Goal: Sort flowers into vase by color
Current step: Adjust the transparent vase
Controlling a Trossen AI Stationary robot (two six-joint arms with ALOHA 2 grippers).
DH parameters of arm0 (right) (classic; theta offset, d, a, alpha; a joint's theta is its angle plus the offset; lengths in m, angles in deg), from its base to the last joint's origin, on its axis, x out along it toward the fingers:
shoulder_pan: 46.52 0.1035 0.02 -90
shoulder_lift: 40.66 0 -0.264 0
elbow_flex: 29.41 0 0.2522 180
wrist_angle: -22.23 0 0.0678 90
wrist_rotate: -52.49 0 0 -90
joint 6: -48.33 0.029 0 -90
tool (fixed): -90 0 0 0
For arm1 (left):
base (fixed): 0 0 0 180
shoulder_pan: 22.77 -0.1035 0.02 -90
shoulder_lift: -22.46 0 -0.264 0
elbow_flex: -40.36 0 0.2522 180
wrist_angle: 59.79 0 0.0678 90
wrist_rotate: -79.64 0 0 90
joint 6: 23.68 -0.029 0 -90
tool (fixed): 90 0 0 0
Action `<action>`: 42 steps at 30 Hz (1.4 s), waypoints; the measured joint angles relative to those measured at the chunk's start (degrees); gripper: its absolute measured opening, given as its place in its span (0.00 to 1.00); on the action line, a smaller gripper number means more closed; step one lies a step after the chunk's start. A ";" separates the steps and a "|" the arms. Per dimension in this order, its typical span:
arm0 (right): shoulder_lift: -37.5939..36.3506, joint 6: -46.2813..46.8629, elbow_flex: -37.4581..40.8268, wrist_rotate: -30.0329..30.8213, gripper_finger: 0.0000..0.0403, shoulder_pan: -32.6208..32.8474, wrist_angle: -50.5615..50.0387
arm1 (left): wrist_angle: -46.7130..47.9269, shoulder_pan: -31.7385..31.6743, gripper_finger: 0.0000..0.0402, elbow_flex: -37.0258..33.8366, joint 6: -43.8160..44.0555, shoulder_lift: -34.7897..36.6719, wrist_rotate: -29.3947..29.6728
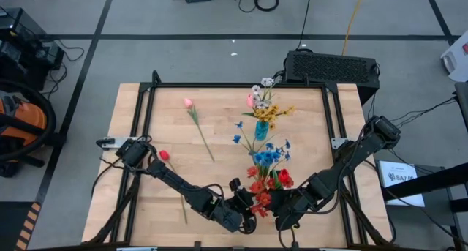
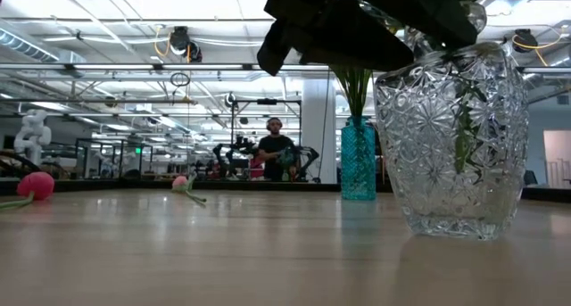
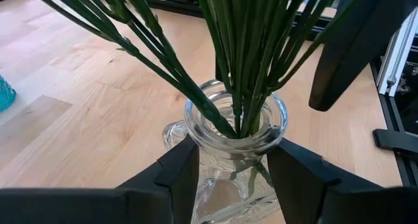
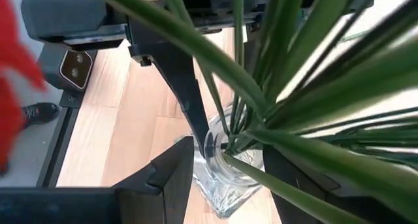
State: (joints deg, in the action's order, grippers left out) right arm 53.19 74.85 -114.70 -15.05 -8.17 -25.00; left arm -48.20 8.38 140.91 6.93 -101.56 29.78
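Note:
A clear cut-glass vase (image 2: 455,136) stands on its base near the table's front edge. It holds red and blue flowers (image 1: 265,184), whose green stems (image 3: 241,67) fan out of its mouth. My left gripper (image 3: 233,149) is shut on the vase's neck. My right gripper (image 4: 228,152) is open, with a finger on either side of the flower stems above the rim and a gap showing. A teal vase (image 1: 261,129) at mid-table holds yellow, white and pink flowers. A pink tulip (image 1: 189,102) and a red bloom (image 1: 164,155) lie flat on the table to the left. My left gripper pinches the clear vase's neck (image 3: 209,160) just under the rim, between its two fingers. The fingers come from the table's left, slanting a little downward. The vase stands upright with its base on the table.
A black box (image 1: 330,66) sits at the table's far right corner. A black frame rail (image 1: 146,134) runs around the tabletop. Bare wood lies between the two loose flowers and the vases. A person (image 2: 275,147) stands far back in the room.

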 joint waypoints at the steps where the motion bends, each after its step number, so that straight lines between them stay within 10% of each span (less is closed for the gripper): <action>1: 0.00 0.01 0.00 -0.04 0.44 0.00 -0.22 | 0.13 0.00 0.43 0.00 0.00 0.00 0.00; 34: -7.53 11.19 -0.04 -5.16 0.44 3.11 -8.67 | 2.36 -0.02 0.44 0.00 0.06 0.02 0.64; 42: -4.68 8.94 0.02 -15.24 0.44 3.55 -6.62 | 2.65 -0.07 0.44 0.00 0.04 0.00 1.16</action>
State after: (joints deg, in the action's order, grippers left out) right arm 48.51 83.78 -114.68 -30.29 -4.61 -31.62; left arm -45.56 8.32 140.91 6.98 -101.56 30.94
